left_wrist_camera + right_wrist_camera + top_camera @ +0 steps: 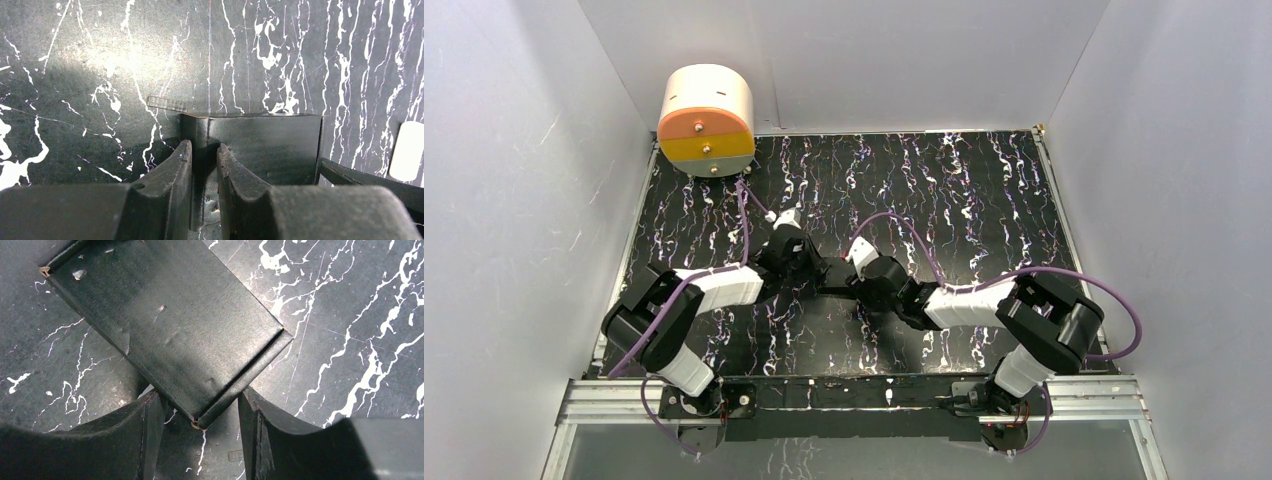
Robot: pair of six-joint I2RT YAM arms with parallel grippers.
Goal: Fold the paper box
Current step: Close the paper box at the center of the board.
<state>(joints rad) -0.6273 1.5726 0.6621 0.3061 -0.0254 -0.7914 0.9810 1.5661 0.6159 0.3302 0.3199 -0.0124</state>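
**The paper box (170,325) caught between both grippers**

From above, the left gripper (816,270) and the right gripper (852,286) meet tip to tip at the middle of the marbled table (984,200). The box between them is too dark to pick out there.

At the left wrist, the fingers (177,170) stand narrow, closed on the box's upright left end wall. Its long side runs off to the right just past the tips.

At the right wrist, the box lies slantwise, its near corner between the fingers. They stand fairly wide, each tip touching an edge of that corner and gripping it.
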